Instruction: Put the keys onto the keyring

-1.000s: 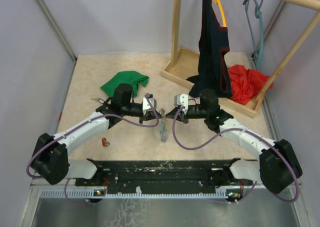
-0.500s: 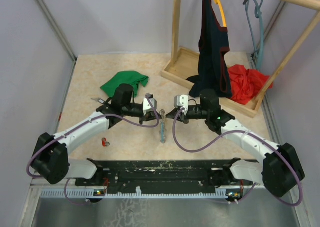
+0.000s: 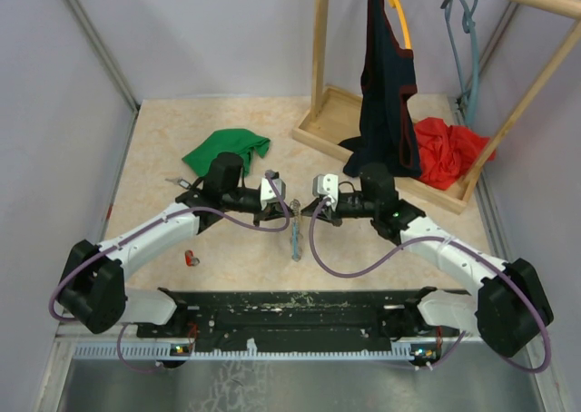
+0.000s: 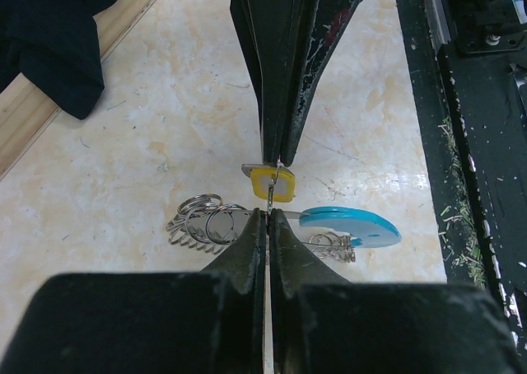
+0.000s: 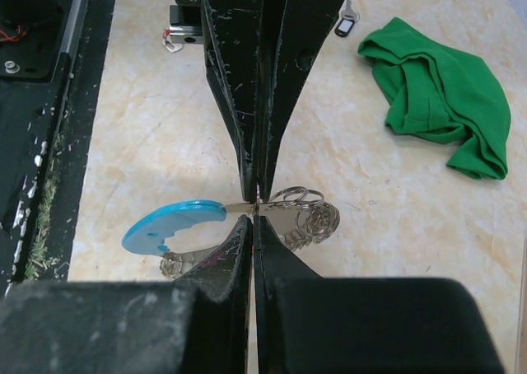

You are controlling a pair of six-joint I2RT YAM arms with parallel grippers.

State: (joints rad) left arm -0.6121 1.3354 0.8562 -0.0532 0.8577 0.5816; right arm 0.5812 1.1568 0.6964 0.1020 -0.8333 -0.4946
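My left gripper (image 4: 269, 212) and right gripper (image 5: 253, 217) meet tip to tip high over the table, both shut. A yellow-headed key (image 4: 272, 184) sits between the tips. A thin metal piece, seen edge-on, runs across its head. The left fingers pinch the lower end of that piece, and the right gripper (image 4: 276, 160) is shut on the key's head. The keyring (image 4: 206, 222), a cluster of silver rings with a light blue tag (image 4: 350, 226), hangs in the air right under the tips. Whether it touches them I cannot tell. A red key (image 3: 191, 258) lies by the left arm.
A green cloth (image 3: 227, 149) lies at the back left, with a dark-headed key (image 5: 346, 20) near it. At the back right, a wooden rack (image 3: 320, 40) holds a hanging dark garment (image 3: 386, 85) over red cloth (image 3: 449, 149) on its base. The black base rail (image 3: 290, 308) runs along the near edge.
The right gripper has stayed shut at the left gripper's tips. The left arm and the keyring have stayed put.
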